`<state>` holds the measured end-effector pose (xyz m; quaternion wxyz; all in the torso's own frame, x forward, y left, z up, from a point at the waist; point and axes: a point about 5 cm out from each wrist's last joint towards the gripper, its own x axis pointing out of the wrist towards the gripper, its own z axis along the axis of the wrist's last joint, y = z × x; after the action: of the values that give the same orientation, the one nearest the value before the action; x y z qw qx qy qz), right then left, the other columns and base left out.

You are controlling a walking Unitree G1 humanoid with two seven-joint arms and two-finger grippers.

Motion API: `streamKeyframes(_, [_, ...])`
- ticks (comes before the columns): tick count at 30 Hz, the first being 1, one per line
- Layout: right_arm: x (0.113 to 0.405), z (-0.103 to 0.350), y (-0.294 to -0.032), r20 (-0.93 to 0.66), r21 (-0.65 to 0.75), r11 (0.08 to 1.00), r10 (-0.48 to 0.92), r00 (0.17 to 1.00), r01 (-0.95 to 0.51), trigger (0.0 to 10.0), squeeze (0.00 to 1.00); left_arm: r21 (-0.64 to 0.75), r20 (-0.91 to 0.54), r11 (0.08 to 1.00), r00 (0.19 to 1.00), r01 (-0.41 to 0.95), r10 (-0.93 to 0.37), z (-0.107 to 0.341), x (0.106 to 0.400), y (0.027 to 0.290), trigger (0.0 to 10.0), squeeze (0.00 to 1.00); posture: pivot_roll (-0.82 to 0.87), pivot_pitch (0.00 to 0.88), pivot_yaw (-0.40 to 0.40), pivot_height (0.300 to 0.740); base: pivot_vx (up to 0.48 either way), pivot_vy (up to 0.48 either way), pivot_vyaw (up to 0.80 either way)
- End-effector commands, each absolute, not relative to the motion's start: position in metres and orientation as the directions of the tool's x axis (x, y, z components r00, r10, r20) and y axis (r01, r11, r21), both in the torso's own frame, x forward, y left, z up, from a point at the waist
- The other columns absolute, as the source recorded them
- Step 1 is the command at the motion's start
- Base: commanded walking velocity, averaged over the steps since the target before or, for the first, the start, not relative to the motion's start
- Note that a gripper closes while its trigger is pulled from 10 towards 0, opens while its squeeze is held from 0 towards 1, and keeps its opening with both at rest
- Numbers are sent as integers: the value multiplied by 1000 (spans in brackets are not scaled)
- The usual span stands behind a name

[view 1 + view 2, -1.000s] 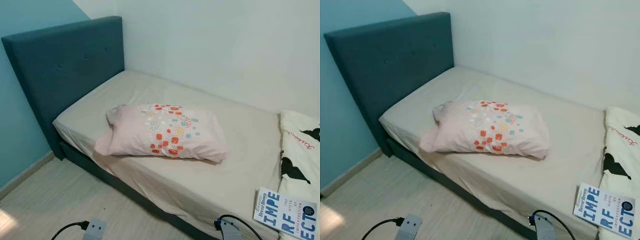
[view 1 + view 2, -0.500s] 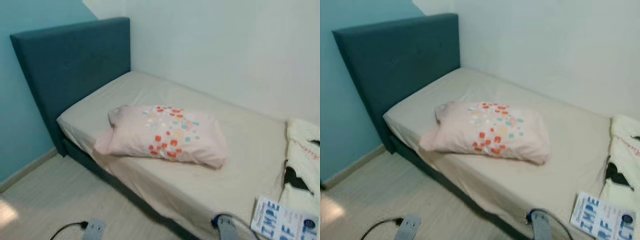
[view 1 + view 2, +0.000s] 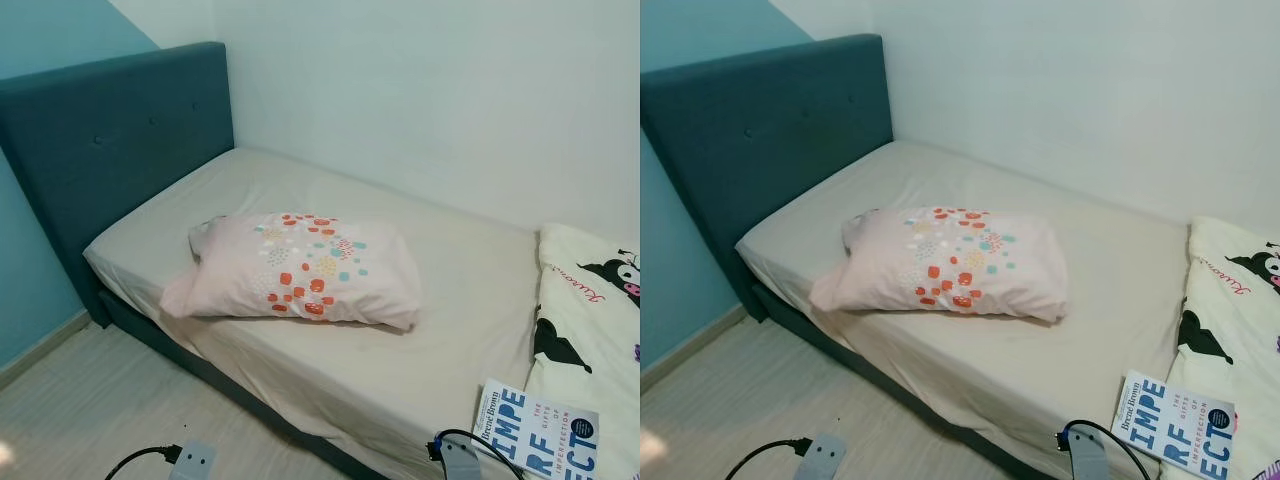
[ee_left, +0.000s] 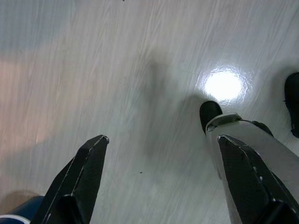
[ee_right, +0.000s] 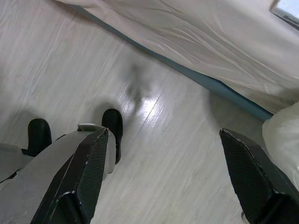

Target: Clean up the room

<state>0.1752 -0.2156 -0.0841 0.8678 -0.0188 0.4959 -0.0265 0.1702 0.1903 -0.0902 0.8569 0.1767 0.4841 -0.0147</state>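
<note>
A pink pillow [image 3: 295, 267] with orange and blue dots lies across the middle of the bed [image 3: 470, 300], which has a beige sheet. A blue and white book [image 3: 537, 440] rests at the bed's near edge on the right. Beside it lies a white blanket [image 3: 590, 310] with black cartoon prints. Both arms hang low: the left wrist [image 3: 192, 461] and right wrist [image 3: 460, 462] peek in at the bottom of the eye views. My left gripper [image 4: 161, 154] is open above bare floor. My right gripper [image 5: 163, 154] is open above the floor beside the bed.
A teal padded headboard [image 3: 110, 140] stands at the left against a teal wall. A white wall runs behind the bed. Pale wood floor [image 3: 110, 400] lies in front of the bed. My own legs and feet [image 5: 112, 123] show in the wrist views.
The camera has swung, shifting the whole scene left, so more of the blanket shows at the right. Nothing on the bed has moved.
</note>
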Motion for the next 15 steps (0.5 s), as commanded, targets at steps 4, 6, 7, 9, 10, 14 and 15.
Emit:
streamKeyframes(4, [177, -83, -215, -852, -55, 998, -55, 521, 16, 10000, 0, 290, -823, 939, 549, 187, 144, -87, 176, 195, 10000, 0, 44, 0, -66, 740, 171, 0, 0])
streamKeyframes(6, [179, -82, -214, -846, -42, 999, -38, 531, 4, 10000, 0, 291, -821, 938, 553, 189, 143, -86, 177, 196, 10000, 0, 44, 0, -66, 740, 373, 0, 391])
streamKeyframes(7, [179, -82, -214, -846, -42, 999, -38, 531, 4, 10000, 0, 291, -821, 938, 553, 189, 143, -86, 177, 196, 10000, 0, 44, 0, -66, 740, 405, 0, 781])
streamKeyframes(9, [181, -81, -213, -840, -22, 1000, -17, 542, -4, 10000, 0, 295, -819, 935, 555, 195, 143, -86, 177, 196, 10000, 0, 44, 0, -66, 740, 411, 0, 769])
streamKeyframes(10, [182, -81, -212, -837, -15, 1000, -10, 547, -4, 10000, 0, 297, -819, 935, 556, 197, 143, -86, 177, 196, 10000, 0, 44, 0, -66, 740, 416, 0, 763])
streamKeyframes(14, [183, -80, -211, -835, -5, 1000, -4, 551, -1, 10000, 0, 299, -817, 933, 559, 203, 141, -86, 178, 195, 10000, 0, 44, 0, -66, 740, 415, 0, 756])
streamKeyframes(15, [183, -80, -211, -835, -5, 1000, -3, 551, -1, 10000, 0, 299, -817, 932, 559, 203, 140, -85, 179, 195, 10000, 0, 44, 0, -66, 740, 416, 0, 756])
